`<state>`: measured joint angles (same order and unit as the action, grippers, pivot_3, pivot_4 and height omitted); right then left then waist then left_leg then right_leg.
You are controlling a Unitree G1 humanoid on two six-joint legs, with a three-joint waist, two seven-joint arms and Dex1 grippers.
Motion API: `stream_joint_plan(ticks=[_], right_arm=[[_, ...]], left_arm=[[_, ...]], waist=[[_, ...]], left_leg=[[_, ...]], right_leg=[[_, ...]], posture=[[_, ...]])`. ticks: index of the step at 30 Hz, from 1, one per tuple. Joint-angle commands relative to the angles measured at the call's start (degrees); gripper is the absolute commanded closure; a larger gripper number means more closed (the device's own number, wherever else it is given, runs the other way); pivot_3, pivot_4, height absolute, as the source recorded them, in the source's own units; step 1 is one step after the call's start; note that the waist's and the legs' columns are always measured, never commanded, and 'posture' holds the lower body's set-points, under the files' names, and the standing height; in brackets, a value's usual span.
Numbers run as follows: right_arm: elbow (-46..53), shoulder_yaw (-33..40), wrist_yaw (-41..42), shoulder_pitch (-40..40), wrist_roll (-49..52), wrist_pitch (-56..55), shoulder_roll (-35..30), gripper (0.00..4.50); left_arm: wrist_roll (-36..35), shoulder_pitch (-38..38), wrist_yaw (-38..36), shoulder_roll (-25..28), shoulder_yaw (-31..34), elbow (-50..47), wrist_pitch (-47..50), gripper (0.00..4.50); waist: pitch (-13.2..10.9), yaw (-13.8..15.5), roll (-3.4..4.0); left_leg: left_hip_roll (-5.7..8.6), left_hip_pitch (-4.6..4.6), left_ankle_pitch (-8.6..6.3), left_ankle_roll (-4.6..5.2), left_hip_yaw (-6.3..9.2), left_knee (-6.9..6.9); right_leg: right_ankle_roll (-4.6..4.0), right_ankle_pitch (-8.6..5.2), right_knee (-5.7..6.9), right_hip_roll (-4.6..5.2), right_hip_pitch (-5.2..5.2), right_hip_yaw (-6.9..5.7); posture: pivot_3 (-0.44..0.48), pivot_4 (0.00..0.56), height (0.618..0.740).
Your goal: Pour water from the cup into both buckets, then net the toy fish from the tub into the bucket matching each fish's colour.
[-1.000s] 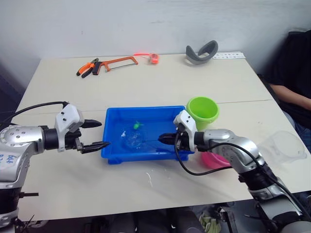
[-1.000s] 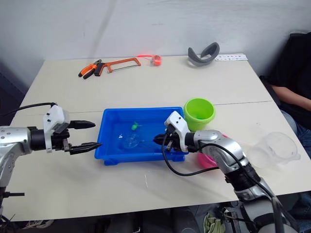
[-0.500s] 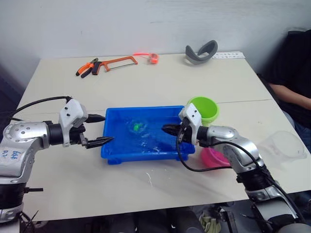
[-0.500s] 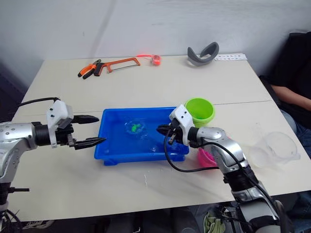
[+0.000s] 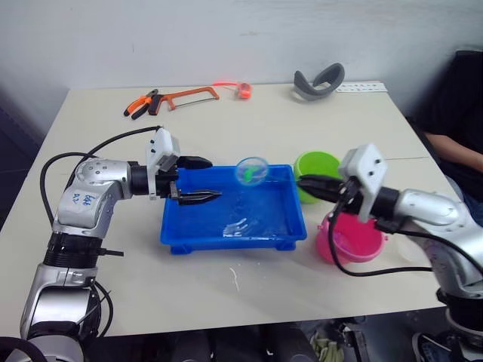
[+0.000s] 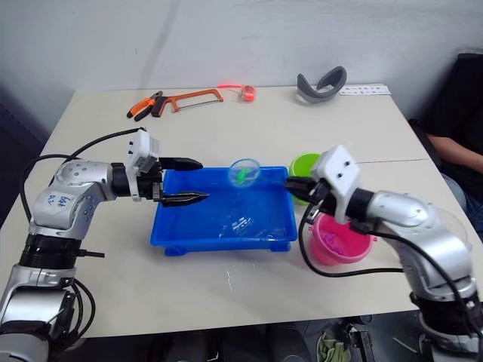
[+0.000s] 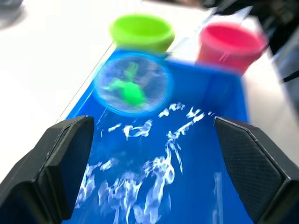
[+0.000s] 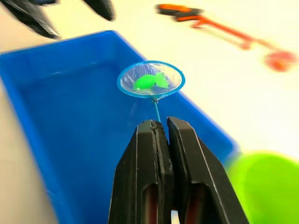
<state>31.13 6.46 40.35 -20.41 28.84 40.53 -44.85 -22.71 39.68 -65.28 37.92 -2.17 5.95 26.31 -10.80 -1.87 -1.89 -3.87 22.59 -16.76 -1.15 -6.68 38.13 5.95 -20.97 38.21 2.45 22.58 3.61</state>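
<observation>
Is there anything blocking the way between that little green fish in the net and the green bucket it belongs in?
Nothing visible blocks it. The net, shut in the right end effector, holds the green fish above the far side of the tub. The green bucket stands just beyond the tub's right end, its mouth open. The left end effector hovers open over the opposite end.

You have two buckets, one green [image 5: 315,169] and one pink [image 5: 350,237]. Count one blue tub [image 5: 231,236], one net [image 5: 251,171] holding one green fish [image 5: 247,173], one hacksaw [image 5: 187,96] and one pair of pliers [image 5: 139,105].
</observation>
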Motion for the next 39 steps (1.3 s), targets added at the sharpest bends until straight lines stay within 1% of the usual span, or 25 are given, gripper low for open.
stream_joint_plan(ticks=[1, 5, 7, 8, 10, 14, 17, 18, 21, 23, 25, 27, 29, 30, 31, 33, 34, 35, 37, 38, 39], right_arm=[[5.36, 12.00, -1.84, 4.15, 0.97, 5.38, -5.25, 4.50], [6.14, 18.33, -3.32, 7.48, -0.21, 8.07, -8.46, 4.50], [5.79, 19.57, -3.69, 8.73, -2.43, 7.20, -10.46, 4.50], [5.18, 19.13, -2.66, 9.88, -4.84, 4.74, -12.54, 4.50], [3.64, 17.48, -0.05, 12.35, -10.76, -2.64, -17.08, 4.50], [-0.59, 14.41, 0.87, 15.43, -22.33, -17.75, -23.03, 4.50], [-7.42, 11.03, -1.09, 19.66, -37.87, -38.85, -30.19, 4.50], [-9.31, 10.58, -2.02, 20.37, -41.12, -44.36, -31.56, 4.50], [-12.98, 10.55, -5.77, 20.21, -47.22, -56.70, -32.76, 4.50], [-14.62, 10.87, -10.11, 19.40, -54.00, -64.62, -33.74, 4.50], [-15.88, 11.71, -12.24, 18.34, -55.78, -68.38, -32.85, 4.50], [-17.27, 12.21, -12.61, 17.82, -56.35, -70.28, -32.44, 4.50], [-18.90, 13.68, -10.46, 17.94, -50.29, -68.93, -30.38, 4.50], [-17.75, 14.64, -7.40, 18.25, -41.36, -64.17, -27.75, 4.50], [-16.76, 15.33, -5.03, 18.43, -35.01, -60.64, -25.84, 4.50], [-11.74, 16.86, -0.57, 19.07, -20.21, -49.52, -21.82, 4.50], [-8.49, 18.00, 0.10, 19.15, -12.18, -42.78, -20.07, 4.50], [-4.86, 19.36, 0.13, 19.84, -1.33, -34.75, -18.69, 4.50], [1.07, 21.74, -0.62, 21.39, 19.27, -23.01, -17.20, 4.50], [2.78, 22.84, -1.04, 21.84, 25.70, -19.28, -16.97, 4.50], [4.45, 23.33, -0.84, 22.45, 29.88, -16.93, -16.91, 4.50]], left_arm=[[-1.94, 4.20, -2.87, -3.29, -1.19, 2.27, 0.17, 0.05], [-1.49, 6.43, -3.63, -6.65, -1.93, 5.26, -0.62, 0.05], [-1.59, 7.29, -3.98, -8.21, -2.14, 5.99, -0.76, 0.05], [-1.55, 7.70, -3.87, -9.01, -2.27, 6.29, -0.91, 0.05], [-1.04, 8.42, -3.52, -10.46, -2.70, 6.96, -1.48, 0.05], [0.41, 9.41, -2.34, -12.92, -3.68, 7.97, -3.18, 0.05], [0.09, 8.95, -2.24, -13.47, -3.50, 6.60, -2.72, 0.05], [0.08, 8.84, -2.15, -13.49, -3.42, 6.41, -2.72, 0.05], [0.24, 8.77, -1.72, -13.37, -3.10, 6.65, -3.05, 0.05], [0.24, 8.61, -1.59, -13.14, -2.93, 6.62, -3.18, 0.05], [0.25, 8.38, -1.58, -12.88, -2.79, 6.51, -3.29, 0.05], [0.29, 8.25, -1.56, -12.77, -2.79, 6.49, -3.38, 0.05], [0.37, 7.80, -1.99, -12.06, -2.85, 6.09, -3.45, 0.05], [0.34, 7.30, -3.03, -11.01, -3.03, 5.48, -3.34, 0.05], [0.30, 6.95, -3.77, -10.26, -3.18, 5.04, -3.26, 0.05], [0.10, 6.03, -6.04, -8.02, -3.55, 3.74, -3.02, 0.05], [-0.26, 5.29, -8.13, -6.14, -3.75, 2.67, -2.68, 0.05], [-0.95, 4.28, -10.90, -3.55, -3.90, 0.91, -1.84, 0.05], [-3.44, 2.32, -16.04, 1.67, -3.55, -2.90, 1.54, 0.05], [-4.46, 1.72, -17.42, 3.33, -3.44, -4.28, 2.90, 0.05], [-5.36, 0.69, -19.08, 5.29, -3.52, -6.07, 3.94, 0.05]], waist=[[0.00, 0.12, 0.01], [0.00, 0.21, 0.01], [0.00, 0.10, 0.02], [-0.01, 0.18, 0.01], [-0.01, 0.26, 0.03], [-0.01, 0.14, 0.03], [-0.02, 0.15, 0.04], [-0.02, 0.12, 0.04], [-0.02, 0.08, 0.04], [-0.03, 0.09, 0.07], [-0.04, 0.04, 0.08], [-0.04, 0.07, 0.08], [-0.04, 0.08, 0.08], [-0.04, 0.09, 0.08], [-0.04, 0.12, 0.08], [-0.04, 0.06, 0.07], [-0.04, 0.04, 0.08], [-0.05, 0.01, 0.09], [-0.06, -0.15, 0.12], [-0.06, -0.15, 0.12], [-0.06, -0.08, 0.11]], left_leg=[[0.03, -0.01, 0.00, 0.00, 0.02, -0.03], [0.07, -0.01, 0.01, 0.00, 0.02, 0.01], [0.07, -0.03, 0.01, 0.00, -0.02, 0.02], [0.08, -0.03, 0.01, 0.01, -0.02, 0.01], [0.11, -0.01, 0.01, 0.01, -0.01, 0.02], [0.19, -0.02, 0.01, 0.01, -0.03, 0.00], [0.21, -0.03, 0.01, 0.01, -0.06, -0.01], [0.19, -0.03, 0.02, 0.01, -0.07, -0.02], [0.17, -0.07, 0.02, 0.00, -0.12, -0.01], [0.15, -0.10, 0.02, -0.01, -0.13, -0.01], [0.12, -0.13, 0.03, -0.03, -0.15, 0.01], [0.09, -0.17, 0.04, -0.04, -0.16, 0.03], [0.09, -0.20, 0.04, -0.04, -0.17, 0.05], [0.08, -0.20, 0.04, -0.04, -0.16, 0.07], [0.08, -0.21, 0.04, -0.04, -0.17, 0.06], [0.05, -0.23, 0.04, -0.04, -0.14, 0.06], [0.04, -0.23, 0.04, -0.05, -0.13, 0.07], [-0.01, -0.25, 0.05, -0.05, -0.13, 0.08], [-0.24, -0.26, 0.07, -0.09, -0.11, 0.04], [-0.27, -0.29, 0.07, -0.10, -0.10, 0.05], [-0.28, -0.29, 0.07, -0.10, -0.07, 0.04]], right_leg=[[0.00, 0.00, -0.02, 0.00, 0.00, -0.01], [0.01, 0.01, -0.02, -0.03, -0.02, 0.01], [0.03, 0.02, -0.02, -0.04, -0.03, 0.07], [0.03, 0.02, -0.02, -0.04, -0.03, 0.08], [0.03, 0.02, -0.03, -0.04, -0.01, 0.07], [0.07, 0.04, -0.13, -0.09, -0.04, 0.09], [0.08, 0.04, -0.14, -0.11, -0.02, 0.15], [0.08, 0.04, -0.16, -0.12, -0.03, 0.14], [0.09, 0.04, -0.16, -0.12, -0.03, 0.19], [0.08, 0.04, -0.12, -0.12, -0.03, 0.20], [0.08, 0.04, -0.07, -0.10, -0.03, 0.22], [0.08, 0.04, -0.03, -0.10, -0.06, 0.22], [0.08, 0.04, -0.01, -0.11, -0.10, 0.22], [0.08, 0.04, -0.02, -0.11, -0.13, 0.21], [0.08, 0.04, 0.00, -0.11, -0.13, 0.22], [0.09, 0.05, 0.03, -0.13, -0.16, 0.22], [0.08, 0.05, 0.07, -0.18, -0.16, 0.22], [0.08, 0.05, 0.11, -0.17, -0.16, 0.23], [0.05, 0.03, 0.22, -0.18, -0.14, 0.28], [0.03, 0.02, 0.26, -0.16, -0.15, 0.29], [0.01, 0.01, 0.25, -0.10, -0.17, 0.29]], posture=[[0.000, 0.150, 0.740], [0.000, 0.150, 0.740], [0.000, 0.150, 0.740], [0.000, 0.150, 0.740], [0.000, 0.150, 0.740], [0.000, 0.150, 0.740], [0.000, 0.150, 0.740], [0.000, 0.150, 0.740], [0.000, 0.150, 0.740], [0.000, 0.150, 0.740], [0.000, 0.150, 0.740], [0.000, 0.150, 0.740], [0.000, 0.150, 0.740], [0.000, 0.150, 0.740], [0.000, 0.150, 0.740], [0.000, 0.150, 0.740], [0.000, 0.150, 0.740], [0.000, 0.150, 0.740], [0.000, 0.150, 0.740], [0.000, 0.150, 0.740], [0.000, 0.150, 0.740]])
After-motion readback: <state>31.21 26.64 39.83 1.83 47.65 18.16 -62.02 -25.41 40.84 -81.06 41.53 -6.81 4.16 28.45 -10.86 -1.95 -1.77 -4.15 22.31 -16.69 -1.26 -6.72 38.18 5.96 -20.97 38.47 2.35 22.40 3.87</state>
